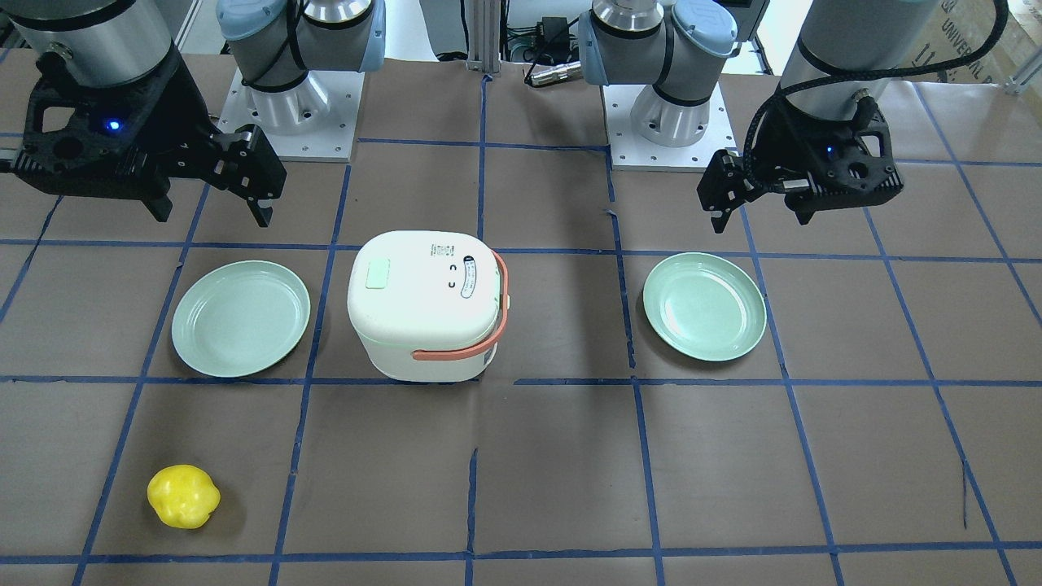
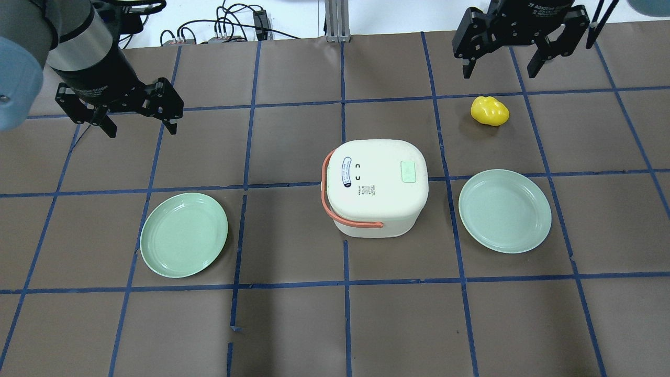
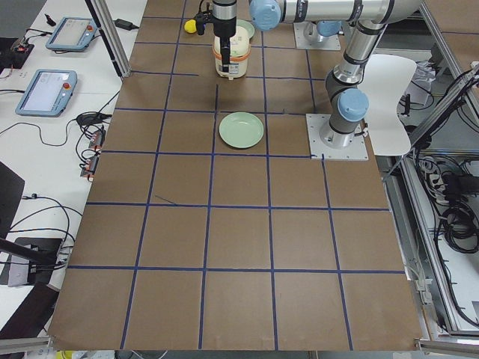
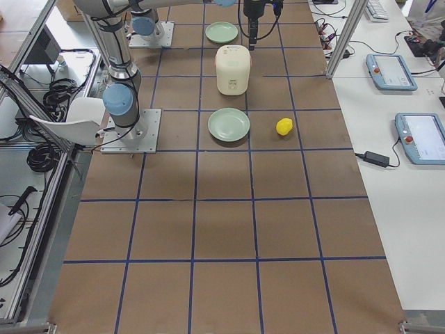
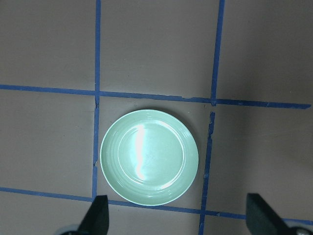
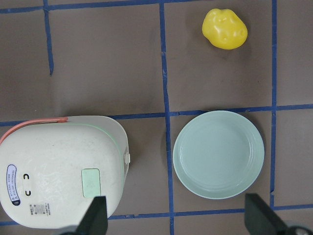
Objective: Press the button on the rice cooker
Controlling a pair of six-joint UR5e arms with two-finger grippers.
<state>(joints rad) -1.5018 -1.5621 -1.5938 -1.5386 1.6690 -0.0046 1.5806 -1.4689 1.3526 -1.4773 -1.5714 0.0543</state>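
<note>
One yellow fruit [image 1: 183, 496] is lying nearest. One white rice cooker [image 2: 377, 186] is sitting mid-table between two green plates [image 2: 183, 234] [image 2: 504, 210], its green button [image 2: 408, 171] facing up, its label print unreadable. The left gripper [image 2: 141, 128] and right gripper [image 2: 500, 72] are hanging spread and empty, the right's casing showing "Adaptive".

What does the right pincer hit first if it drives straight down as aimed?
Probably bare table, in the gap between the rice cooker and green plate, not the lid button. Right pincer hangs high; depth uncertain.
</note>
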